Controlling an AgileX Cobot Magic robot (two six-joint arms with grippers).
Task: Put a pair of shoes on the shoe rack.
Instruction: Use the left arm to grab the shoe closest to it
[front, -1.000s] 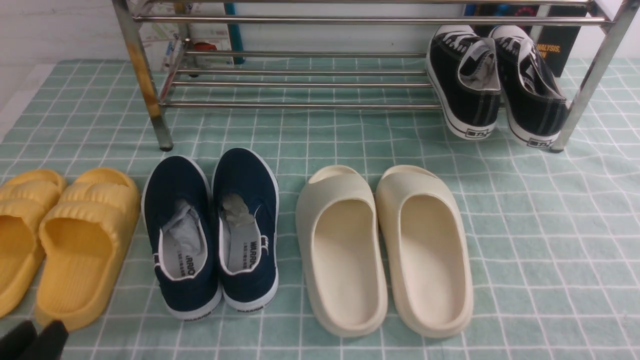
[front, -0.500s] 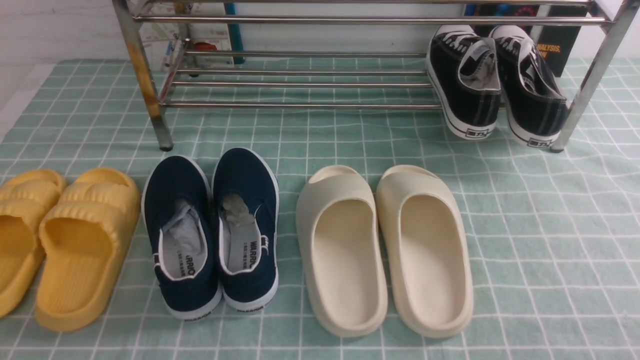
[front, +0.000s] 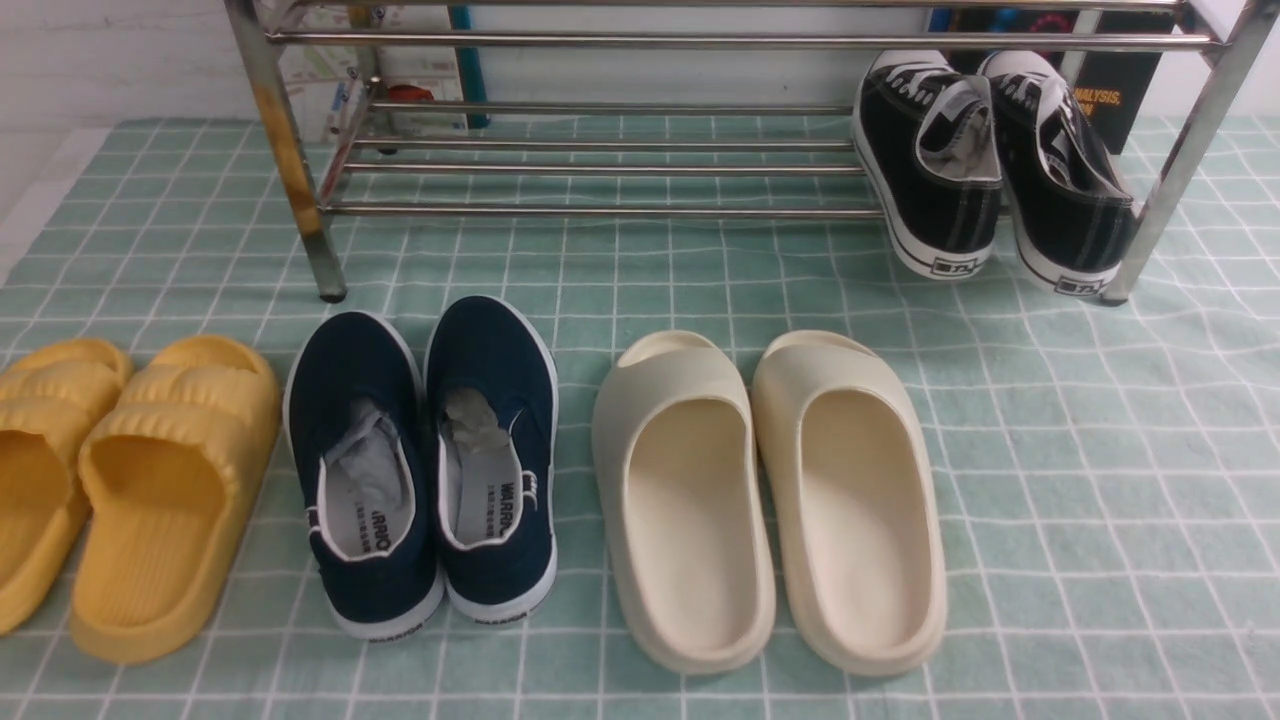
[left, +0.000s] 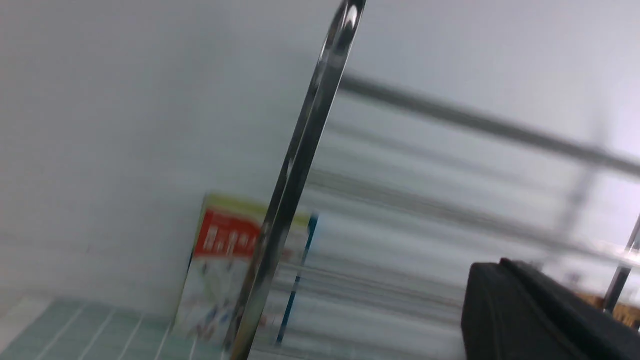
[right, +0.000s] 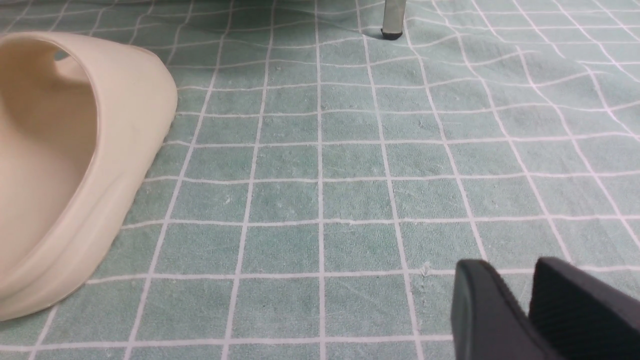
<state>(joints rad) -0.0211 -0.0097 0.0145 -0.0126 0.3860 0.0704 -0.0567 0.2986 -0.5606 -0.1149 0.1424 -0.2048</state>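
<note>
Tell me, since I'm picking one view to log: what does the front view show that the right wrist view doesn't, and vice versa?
Front only: navy shoes, yellow slides, black sneakers, the rack and its bars. Right wrist only: the right gripper. Both: one cream slide, the checked mat, a leg of the rack.

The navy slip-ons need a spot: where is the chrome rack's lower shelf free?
The chrome-steel shoe rack has bare lower bars from its left post across to the black lace-up sneakers; only the right end is crowded.
</note>
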